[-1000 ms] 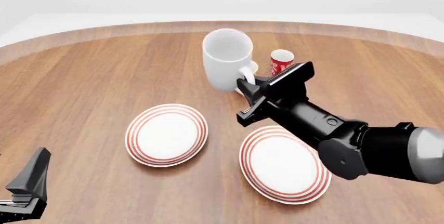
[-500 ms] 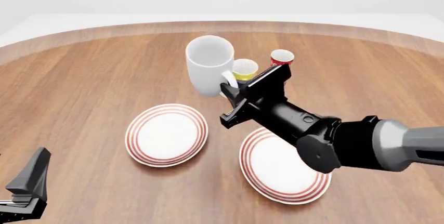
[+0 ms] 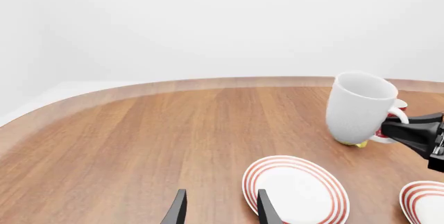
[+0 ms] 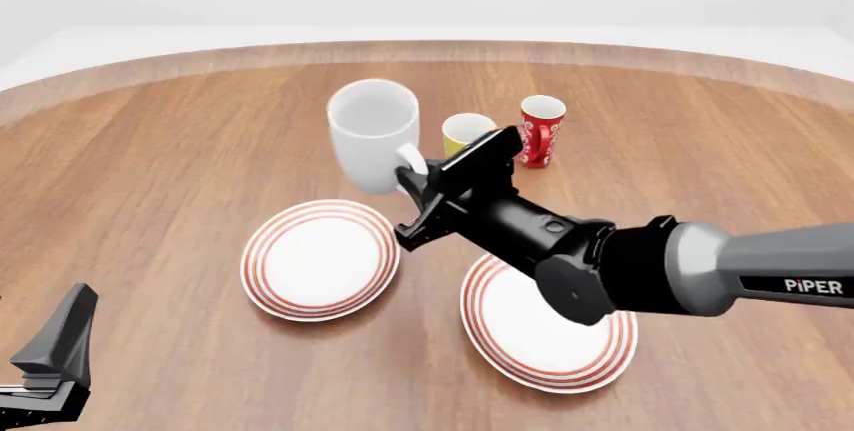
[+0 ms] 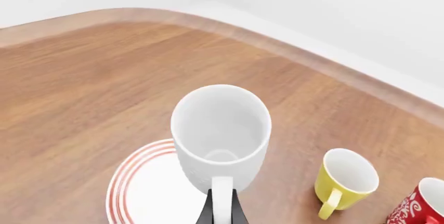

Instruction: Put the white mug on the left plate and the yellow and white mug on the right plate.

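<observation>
My right gripper (image 4: 416,169) is shut on the handle of the white mug (image 4: 371,136) and holds it upright, off the table, over the far edge of the left plate (image 4: 320,259). In the right wrist view the white mug (image 5: 220,130) hangs above the left plate (image 5: 135,195). The yellow and white mug (image 4: 466,134) stands on the table behind my right arm; it also shows in the right wrist view (image 5: 344,180). The right plate (image 4: 547,323) lies bare under my right arm. My left gripper (image 3: 220,211) is open and empty, low at the near left (image 4: 60,351).
A slim red-and-white patterned cup (image 4: 542,131) stands just right of the yellow mug, also in the right wrist view (image 5: 416,206). The wooden table's far edge (image 4: 427,48) runs straight behind the cups. The left wrist view shows the white mug (image 3: 359,107) and both plates.
My right gripper has carried the white mug leftward and nearer, from beside the red cup to the left plate's far edge. That uncovered the yellow mug. The left arm has not moved.
</observation>
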Tool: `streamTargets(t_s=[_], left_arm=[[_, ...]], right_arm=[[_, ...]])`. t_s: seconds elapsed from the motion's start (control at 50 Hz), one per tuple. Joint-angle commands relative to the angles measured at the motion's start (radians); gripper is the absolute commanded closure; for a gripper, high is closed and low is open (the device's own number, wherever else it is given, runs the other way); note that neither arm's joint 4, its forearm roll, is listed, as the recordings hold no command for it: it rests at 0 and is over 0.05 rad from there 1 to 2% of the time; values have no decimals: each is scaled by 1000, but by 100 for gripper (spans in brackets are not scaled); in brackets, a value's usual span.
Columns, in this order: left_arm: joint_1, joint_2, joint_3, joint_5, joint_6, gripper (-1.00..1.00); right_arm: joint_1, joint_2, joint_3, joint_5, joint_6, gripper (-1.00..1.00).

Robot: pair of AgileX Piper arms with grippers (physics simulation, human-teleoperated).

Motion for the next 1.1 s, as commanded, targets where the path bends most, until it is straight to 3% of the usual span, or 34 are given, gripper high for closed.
streamTargets(t_s=[0.02, 1.1], left_arm=[[0, 0, 0, 0, 0, -100], [0, 0, 0, 0, 0, -100]], right_arm=[[26, 36, -47, 21, 7, 100], [106, 195, -154, 50, 57, 100]])
